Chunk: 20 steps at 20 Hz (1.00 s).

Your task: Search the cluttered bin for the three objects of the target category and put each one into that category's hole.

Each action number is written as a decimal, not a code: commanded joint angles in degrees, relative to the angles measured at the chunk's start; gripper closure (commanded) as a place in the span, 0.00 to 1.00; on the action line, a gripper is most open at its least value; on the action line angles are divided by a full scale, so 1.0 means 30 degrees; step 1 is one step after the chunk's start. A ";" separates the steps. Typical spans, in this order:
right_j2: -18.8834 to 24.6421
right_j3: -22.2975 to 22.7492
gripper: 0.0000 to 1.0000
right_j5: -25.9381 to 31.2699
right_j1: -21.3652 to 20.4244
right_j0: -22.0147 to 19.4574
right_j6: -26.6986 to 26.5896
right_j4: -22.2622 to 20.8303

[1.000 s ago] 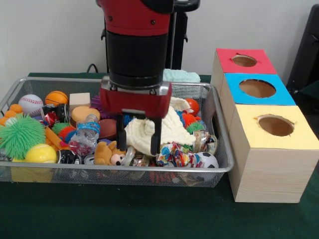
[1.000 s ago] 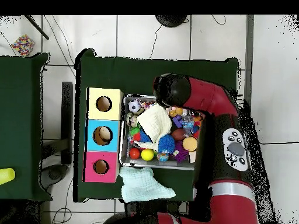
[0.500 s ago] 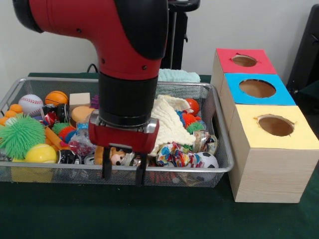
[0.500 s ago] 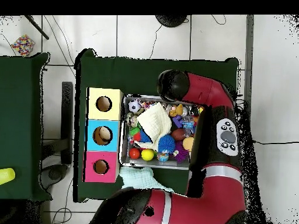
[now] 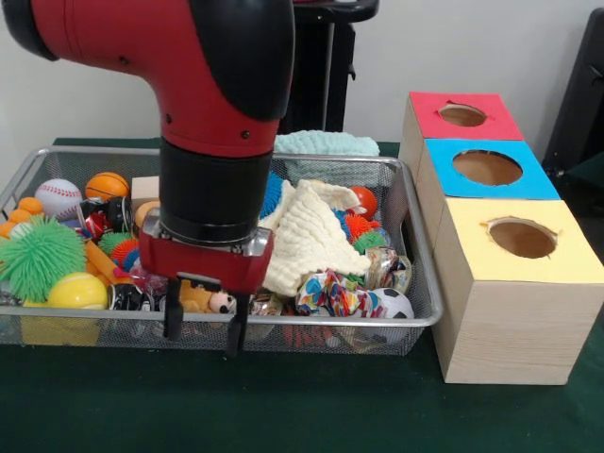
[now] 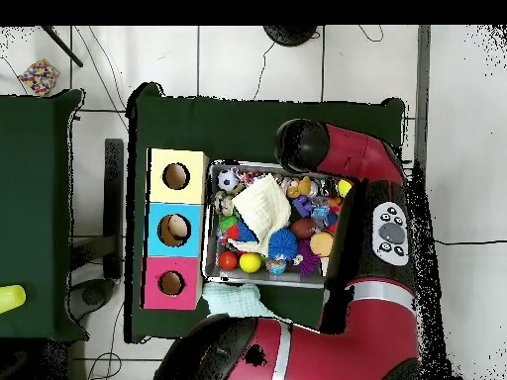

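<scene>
Green table; fingers (image 5: 202, 330) spread apart, empty, before wire bin (image 5: 311, 335) front wall

Front camera sits low and close, facing the bin (image 5: 415, 283) — overhead looks straight down from farther, sharing it.

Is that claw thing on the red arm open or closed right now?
Open. The end effector has its two dark fingers hanging apart with a clear gap, nothing between them, in front of the wire bin.

Cluttered mesh bin (image 5: 415, 283); three holed boxes (image 5: 514, 283)
</scene>
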 commanded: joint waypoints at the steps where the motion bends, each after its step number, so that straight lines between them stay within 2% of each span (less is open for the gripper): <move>1: -0.0024 0.1605 0.00 0.0666 -0.1701 0.0240 0.4141 0.0904; 5: -0.0302 0.1785 0.00 0.1913 -0.2195 0.0399 0.4225 0.1260; 10: -0.0877 0.2755 0.00 0.1915 -0.2620 0.0519 0.3999 0.1322; 14: -0.0909 0.4597 0.00 0.0049 -0.2553 0.0224 0.3877 0.1080; 20: -0.1036 0.5834 0.00 -0.1179 -0.2263 0.0058 0.3527 0.0642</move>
